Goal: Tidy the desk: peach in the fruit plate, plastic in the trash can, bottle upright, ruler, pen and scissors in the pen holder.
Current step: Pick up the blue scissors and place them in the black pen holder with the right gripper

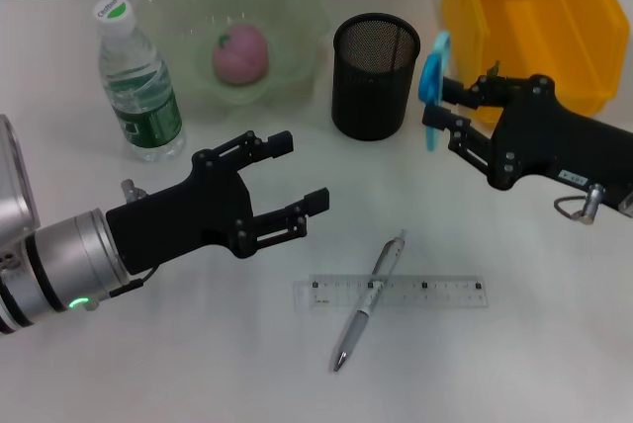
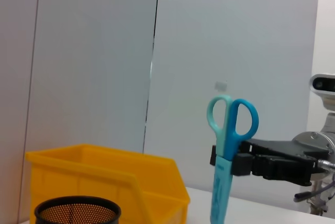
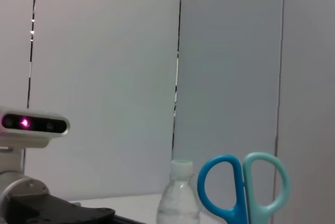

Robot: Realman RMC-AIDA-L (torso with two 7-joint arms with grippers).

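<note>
My right gripper [image 1: 441, 105] is shut on blue scissors [image 1: 433, 92], held upright with the handles up, just right of the black mesh pen holder [image 1: 374, 75]. The left wrist view also shows the scissors [image 2: 230, 145] in that gripper [image 2: 245, 164]; the right wrist view shows their handles [image 3: 243, 190]. Left of centre, my left gripper [image 1: 305, 172] hovers open and holds nothing. A clear ruler [image 1: 396, 292] lies near the front with a silver pen [image 1: 371, 299] across it. The peach [image 1: 242, 54] sits in the green fruit plate [image 1: 297, 8]. The bottle [image 1: 138, 82] stands upright. The plastic is out of view.
A yellow bin [image 1: 534, 18] stands at the back right, behind my right gripper. The pen holder [image 2: 77, 214] and the bin [image 2: 104, 177] sit close together. The bottle stands to the left of the fruit plate.
</note>
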